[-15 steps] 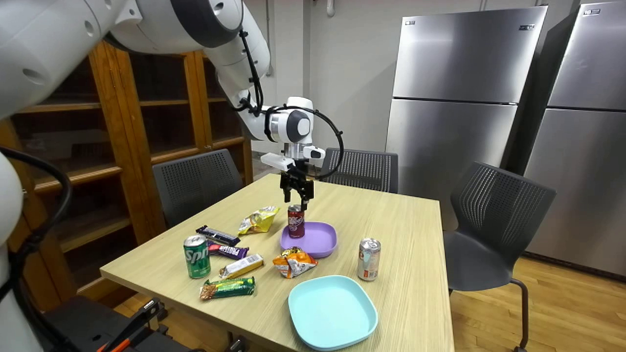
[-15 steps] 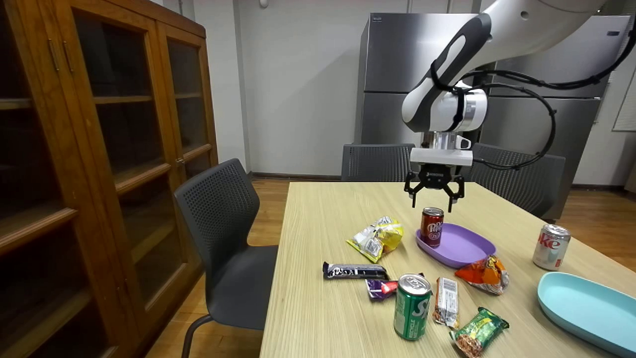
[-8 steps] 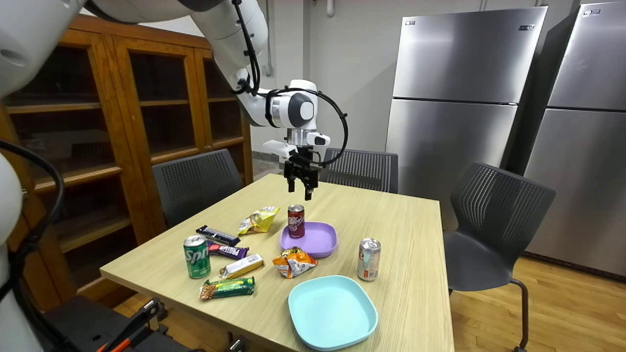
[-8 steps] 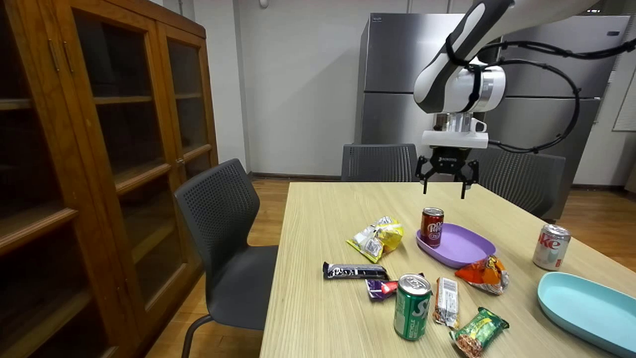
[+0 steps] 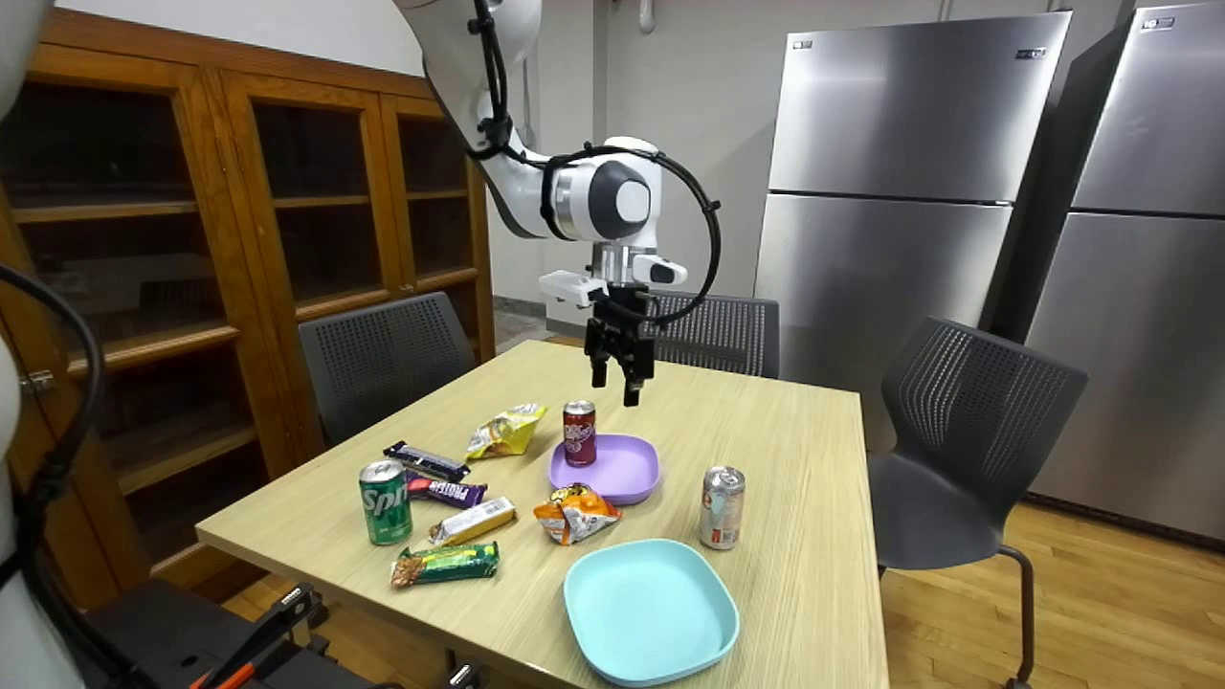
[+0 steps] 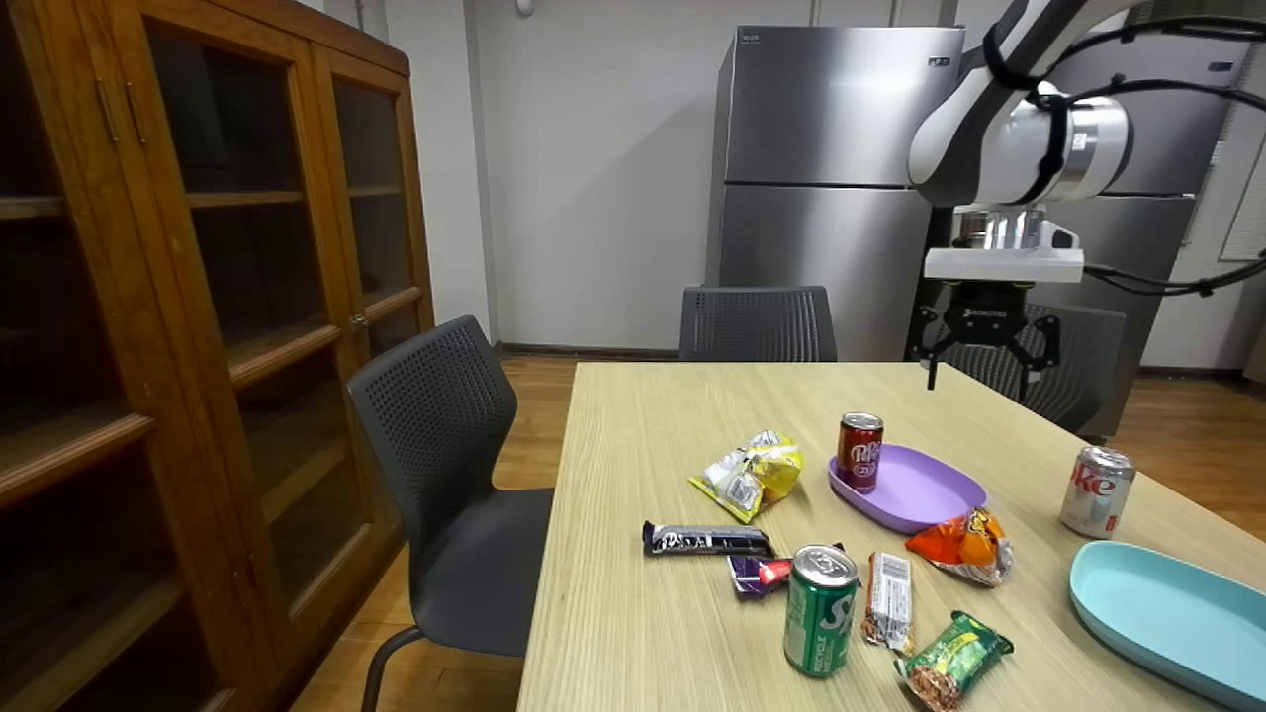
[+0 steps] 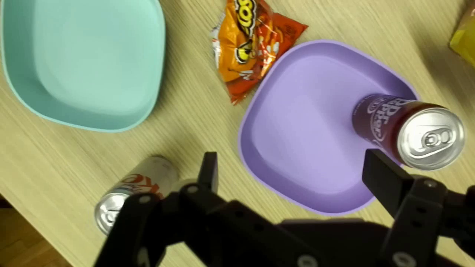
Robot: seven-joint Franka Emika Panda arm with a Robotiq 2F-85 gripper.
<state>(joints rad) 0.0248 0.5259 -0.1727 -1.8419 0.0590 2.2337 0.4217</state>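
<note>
Hovering tool [image 6: 977, 387], spread; red can [image 7: 406, 129] partly hiding purple dish [image 7: 304, 137].

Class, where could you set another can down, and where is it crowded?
Free: bare tabletop between the purple tray, silver can and far edge; the turquoise tray; the purple tray beside the Dr Pepper can. Crowded: around the Sprite can and four snack bars.

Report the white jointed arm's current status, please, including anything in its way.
Black two-fingered tool: open, empty. Dark-red cylindrical metal can: upright in purple rounded-square plastic tray. Nothing seen between tool and can; orange crumpled foil bag beside tray.
</note>
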